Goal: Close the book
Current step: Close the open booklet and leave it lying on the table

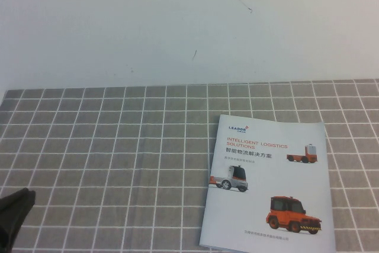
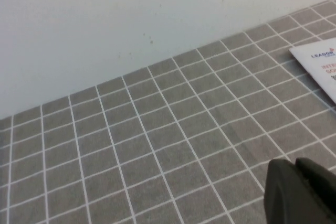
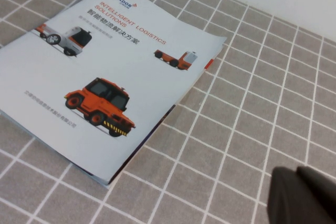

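The book [image 1: 267,188] lies flat and closed on the grey grid cloth at the front right, white cover up with orange vehicles and the title "Intelligent Logistics Solutions". The right wrist view shows the same book [image 3: 105,72], with its page edges toward the camera. A corner of the book [image 2: 320,66] shows in the left wrist view. My left gripper [image 1: 13,214] sits low at the front left edge, far from the book, its black fingers [image 2: 294,192] together and empty. My right gripper [image 3: 302,195] hovers off the book's side, fingers together, holding nothing; the high view does not show it.
The grey cloth with white grid lines [image 1: 118,146] covers the table up to a white wall [image 1: 177,22] at the back. Nothing else stands on it.
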